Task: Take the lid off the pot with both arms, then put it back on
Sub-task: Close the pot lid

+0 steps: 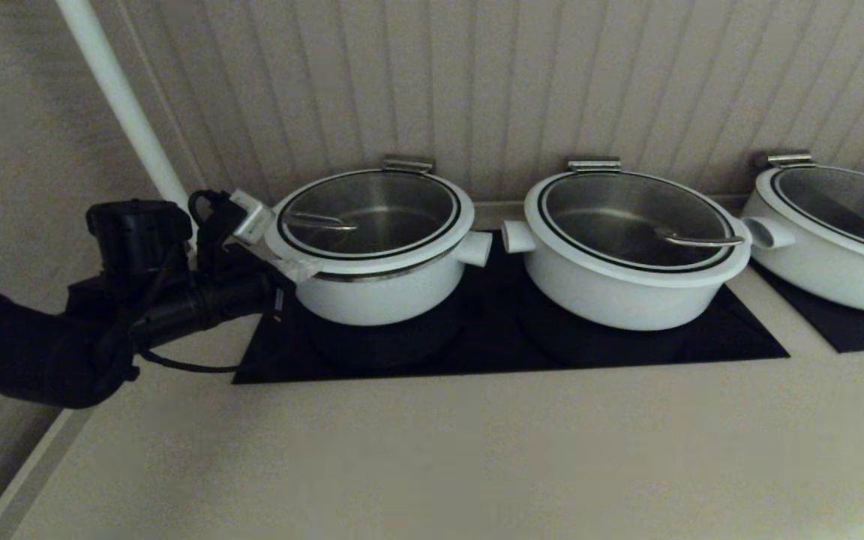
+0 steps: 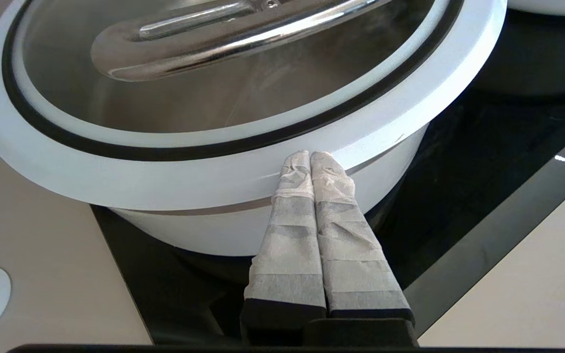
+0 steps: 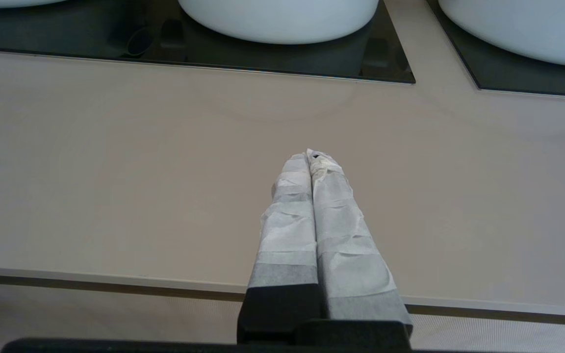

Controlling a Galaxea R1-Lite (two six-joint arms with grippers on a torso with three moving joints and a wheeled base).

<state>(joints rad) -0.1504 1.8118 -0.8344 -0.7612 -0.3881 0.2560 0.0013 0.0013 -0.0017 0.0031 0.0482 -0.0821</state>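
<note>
The pot (image 1: pixel 379 294) stands at the left of the black cooktop, with the glass lid (image 1: pixel 372 214) on it. The lid's steel loop handle (image 2: pixel 223 34) shows close up in the left wrist view. My left gripper (image 1: pixel 293 268) is shut and empty. Its taped fingertips (image 2: pixel 307 164) rest against the outer edge of the lid's white rim (image 2: pixel 165 169), just above the pot wall (image 2: pixel 189 230), on the pot's left side. My right gripper (image 3: pixel 310 154) is out of the head view. It is shut and empty, low over the beige counter near its front edge.
Two wider white pots with glass lids stand to the right, one on the same cooktop (image 1: pixel 634 289) and one at the far right (image 1: pixel 837 259). A white pole (image 1: pixel 117 90) rises behind my left arm. The ribbed wall is close behind the pots. Beige counter (image 1: pixel 439 450) lies in front.
</note>
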